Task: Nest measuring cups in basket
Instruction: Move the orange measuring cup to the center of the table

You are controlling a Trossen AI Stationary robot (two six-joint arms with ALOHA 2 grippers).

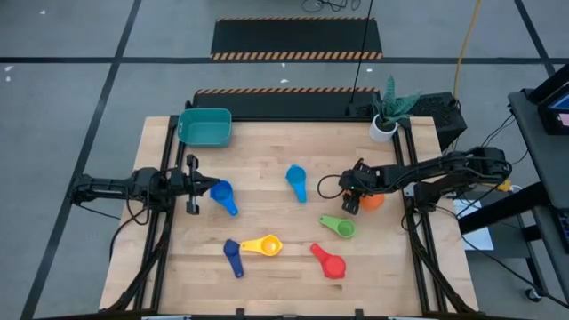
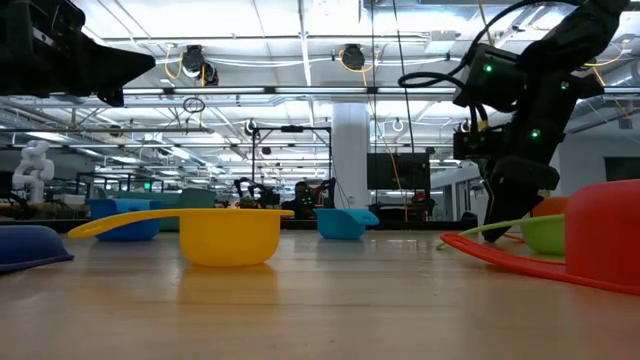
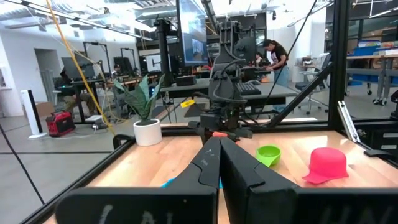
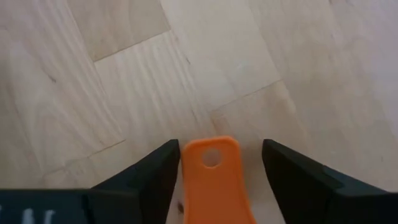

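Note:
Several measuring cups lie upright or upside down on the wooden table: blue [image 1: 224, 196], light blue [image 1: 296, 180], green [image 1: 340, 227], yellow [image 1: 264, 244], dark blue [image 1: 233, 258], red [image 1: 329, 263] and orange [image 1: 371, 201]. The teal basket [image 1: 204, 126] stands at the far left with nothing in it. My right gripper [image 4: 217, 146] points steeply down, open, with one finger on each side of the orange cup's handle [image 4: 211, 180]. My left gripper [image 1: 212, 187] is shut and held level above the table at the left, just beside the blue cup. My right gripper comes down on the free end of the orange cup's handle [image 4: 214, 155] from above, with the fingers across the handle. One finger [image 4: 163, 167] stands right at the handle's edge; whether it touches, I cannot tell. The other finger is apart from it. The cup lies on the table.
A small white plant pot [image 1: 384, 124] stands at the far right corner. The green cup [image 2: 545, 232] and the red cup [image 2: 600, 235] lie close to my right gripper, toward the near edge. Bare wood lies in the table's middle, between the light blue and yellow cups.

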